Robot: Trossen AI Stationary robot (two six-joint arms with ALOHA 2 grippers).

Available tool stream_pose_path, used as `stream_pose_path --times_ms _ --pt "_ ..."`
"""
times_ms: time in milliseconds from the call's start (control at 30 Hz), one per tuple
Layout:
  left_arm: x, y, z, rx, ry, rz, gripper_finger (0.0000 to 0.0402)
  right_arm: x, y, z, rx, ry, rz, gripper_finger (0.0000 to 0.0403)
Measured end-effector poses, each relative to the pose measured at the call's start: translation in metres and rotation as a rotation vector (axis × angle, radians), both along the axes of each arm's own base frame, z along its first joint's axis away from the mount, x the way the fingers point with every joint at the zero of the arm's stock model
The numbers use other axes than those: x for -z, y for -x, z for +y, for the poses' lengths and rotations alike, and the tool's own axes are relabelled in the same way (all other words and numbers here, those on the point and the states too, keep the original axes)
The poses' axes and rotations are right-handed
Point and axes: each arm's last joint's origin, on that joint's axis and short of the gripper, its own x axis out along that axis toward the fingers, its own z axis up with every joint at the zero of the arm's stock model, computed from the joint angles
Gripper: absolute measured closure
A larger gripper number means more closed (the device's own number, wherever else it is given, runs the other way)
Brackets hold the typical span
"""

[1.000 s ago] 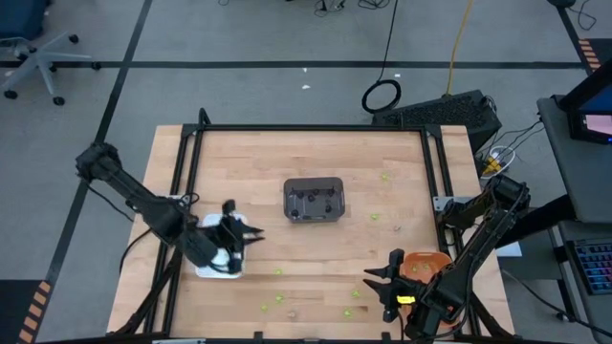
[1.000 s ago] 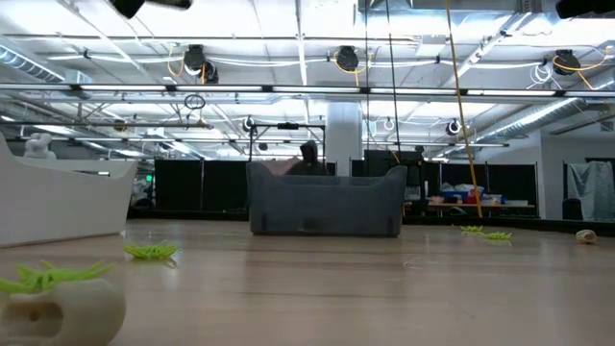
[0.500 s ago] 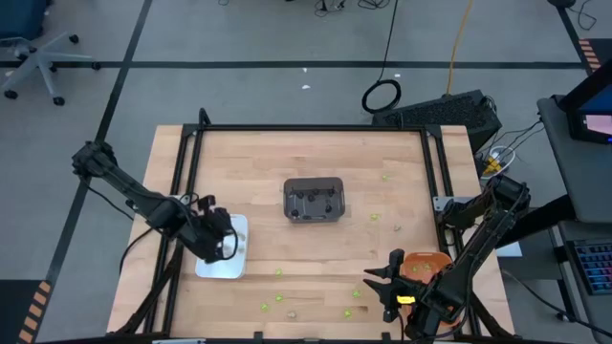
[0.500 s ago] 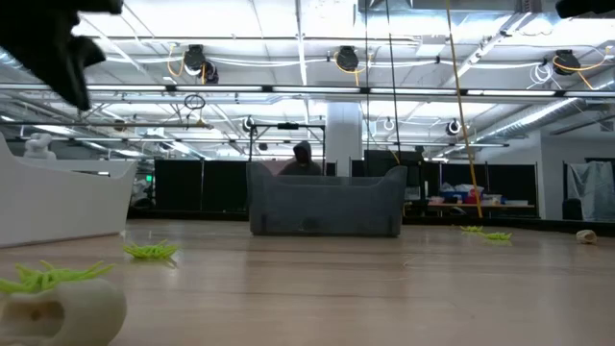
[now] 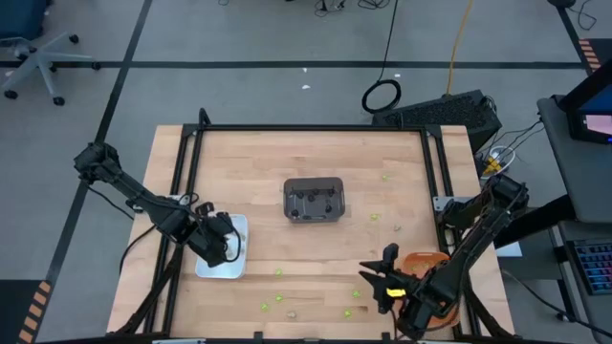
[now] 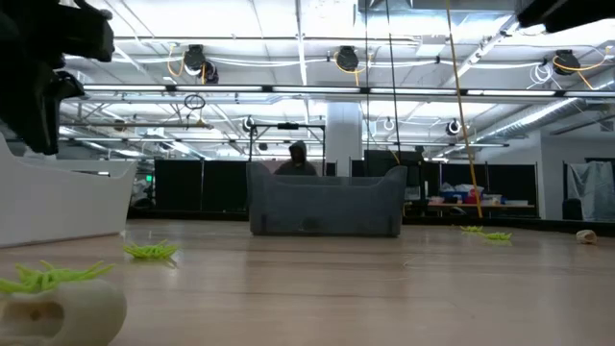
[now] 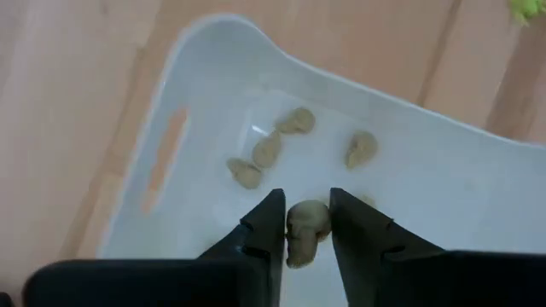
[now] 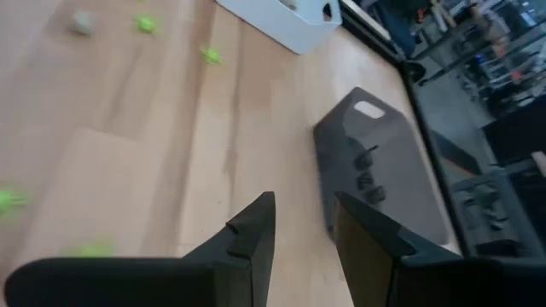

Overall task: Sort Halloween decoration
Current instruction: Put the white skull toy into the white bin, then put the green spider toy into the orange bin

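My left gripper (image 5: pixel 222 247) hangs over the white tray (image 5: pixel 241 227), shut on a pale tan skull-shaped trinket (image 7: pixel 305 232). Several more tan trinkets (image 7: pixel 266 152) lie on the tray floor (image 7: pixel 426 179) beneath it. My right gripper (image 5: pixel 375 279) hovers open and empty (image 8: pixel 303 222) over the table's near right part, beside the orange tray (image 5: pixel 427 260). Lime-green trinkets (image 5: pixel 279 298) lie scattered along the near edge, with more (image 5: pixel 385 177) right of the dark grey tray (image 5: pixel 314 200), which holds dark pieces (image 8: pixel 368 183). My left gripper pinches the tan skull trinket by its two sides (image 7: pixel 294 223) between the fingers (image 7: pixel 266 228), coming from above and pointing down. The trinket is lifted clear above the white tray's floor.
In the low view a tan skull (image 6: pixel 60 308) and a green spider (image 6: pixel 48 277) lie close in front, with the white tray wall (image 6: pixel 58 202) at left and the grey tray (image 6: pixel 327 202) mid-table. A black frame (image 5: pixel 306 128) borders the table. Bare wood lies between the trays.
My left gripper has drawn back from the white tray's right edge toward the table's left, turned to point down over the tray, and lowered. My right gripper has shifted slightly toward the table's left.
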Motion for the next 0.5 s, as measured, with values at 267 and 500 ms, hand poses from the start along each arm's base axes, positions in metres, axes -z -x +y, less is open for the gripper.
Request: stream_pose_path --times_ms 267,500 --pt "0.000 0.000 -0.004 -0.097 0.136 0.036 0.0239 0.004 -0.019 -0.017 0.039 -0.115 0.107 0.0298" --pt "-0.001 -0.002 -0.005 -0.051 0.143 0.011 0.0219 0.004 -0.026 -0.025 0.004 -0.061 0.167 0.0298"
